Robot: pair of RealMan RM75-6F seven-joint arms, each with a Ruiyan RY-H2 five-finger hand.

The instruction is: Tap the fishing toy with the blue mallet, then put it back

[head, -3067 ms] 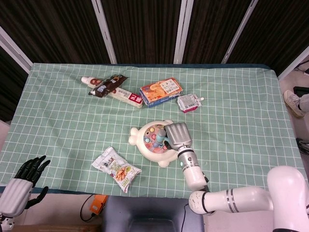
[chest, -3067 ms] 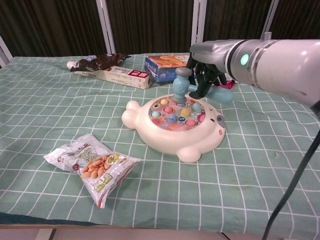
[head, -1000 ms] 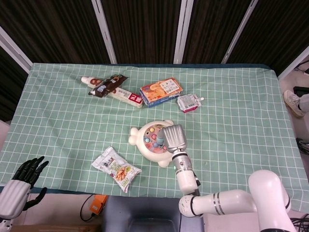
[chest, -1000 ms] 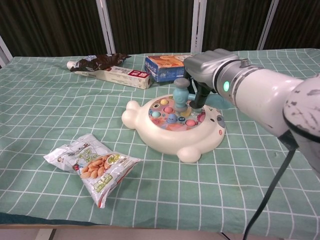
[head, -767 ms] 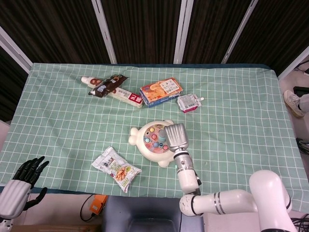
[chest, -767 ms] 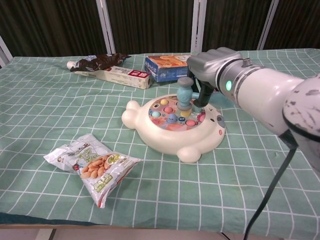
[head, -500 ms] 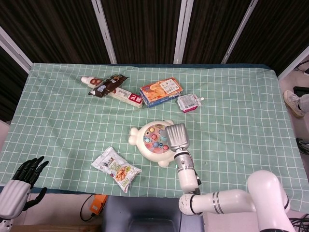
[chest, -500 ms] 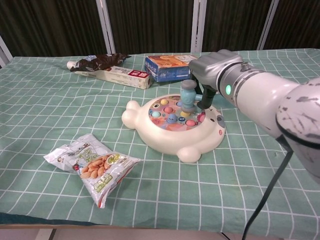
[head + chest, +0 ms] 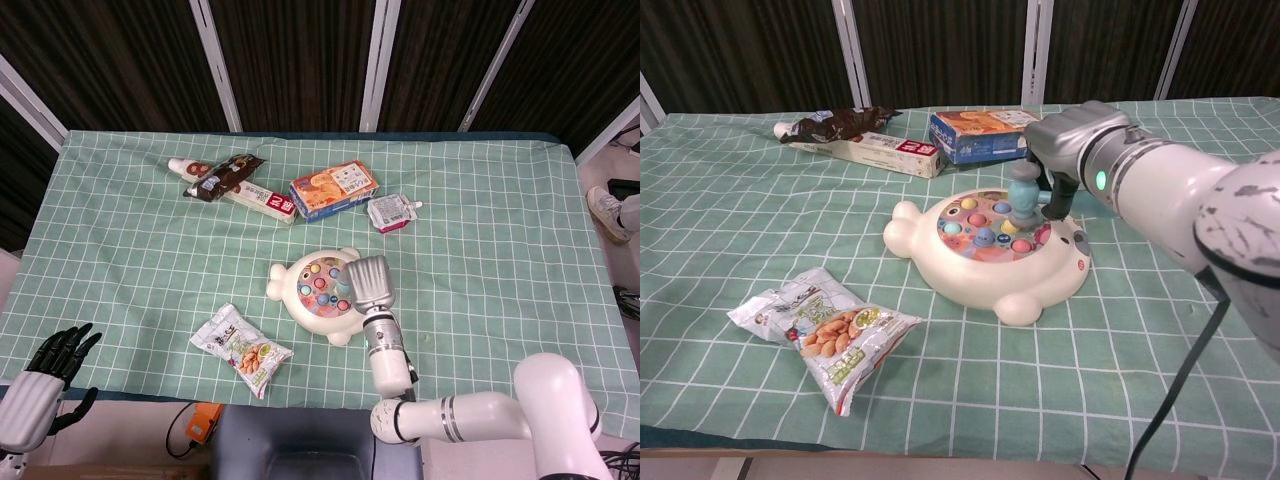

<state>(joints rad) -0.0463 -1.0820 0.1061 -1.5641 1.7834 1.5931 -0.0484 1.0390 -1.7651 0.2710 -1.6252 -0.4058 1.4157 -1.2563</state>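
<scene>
Right hand grips blue mallet, head down on coloured pegs of fishing toy mid-table (handle hidden under fingers). Left hand off table's near-left edge, fingers spread, holding nothing. Snack bag near front; orange box, brown wrapper, pink pouch behind toy.

Behind the table, dark pleated curtains split by white vertical posts. On the tabletop, a green cloth with a white grid, lit evenly and without hard shadows. At the right edge of the head view, a strip of pale floor with a shoe on it.
</scene>
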